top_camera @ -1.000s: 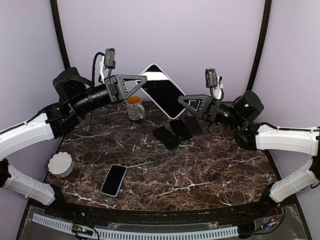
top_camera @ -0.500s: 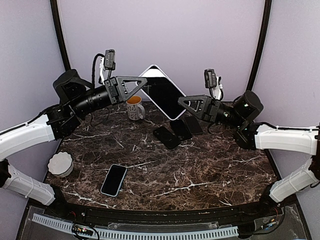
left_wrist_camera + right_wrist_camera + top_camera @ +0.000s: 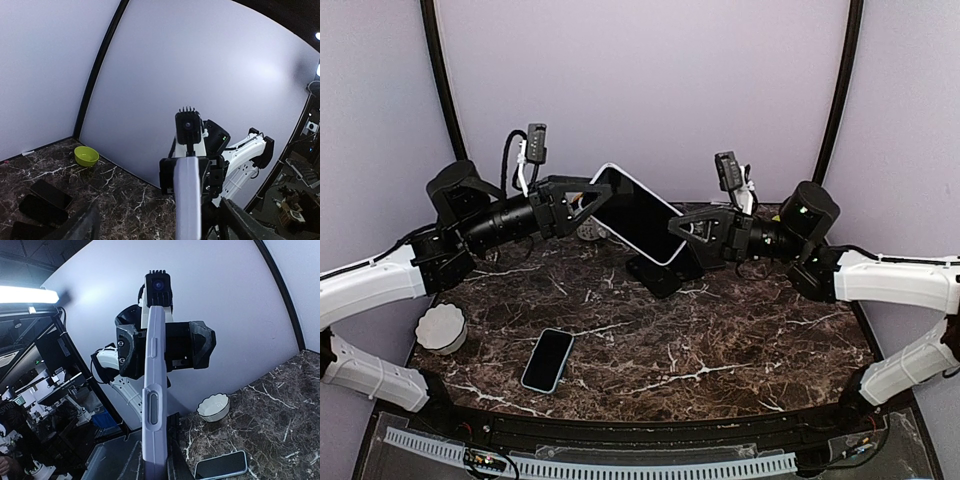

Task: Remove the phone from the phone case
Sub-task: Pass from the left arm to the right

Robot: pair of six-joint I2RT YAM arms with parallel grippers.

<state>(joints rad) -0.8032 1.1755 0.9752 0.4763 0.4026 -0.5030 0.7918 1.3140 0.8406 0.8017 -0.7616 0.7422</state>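
Top external view: the right jaws are clamped on the lower right end of the phone case (image 3: 665, 258), with the phone (image 3: 632, 208) seated in it, dark screen inside the pale rim. The left jaws stand wide at the case's upper left corner. In the left wrist view the fingers (image 3: 82, 226) sit far out to either side, and the case's edge stands upright between them, touching neither. The case hangs in the air, tilted with its high end to the left and its low end to the right, above the far middle of the desk (image 3: 750, 345). In the right wrist view its lilac edge, with the side buttons showing, rises straight up from the jaws, and the left arm's head is just behind it.

Below the case a dark phone (image 3: 655, 277) lies flat on the marble. Others next to it are mostly hidden by the right arm. Nearer the arm bases a blue-cased phone (image 3: 548, 360) lies face up, well apart from the rest. A white ribbed bowl (image 3: 441, 328) sits at the desk's left edge. The left wrist view shows a green bowl (image 3: 86, 156) by the back wall.
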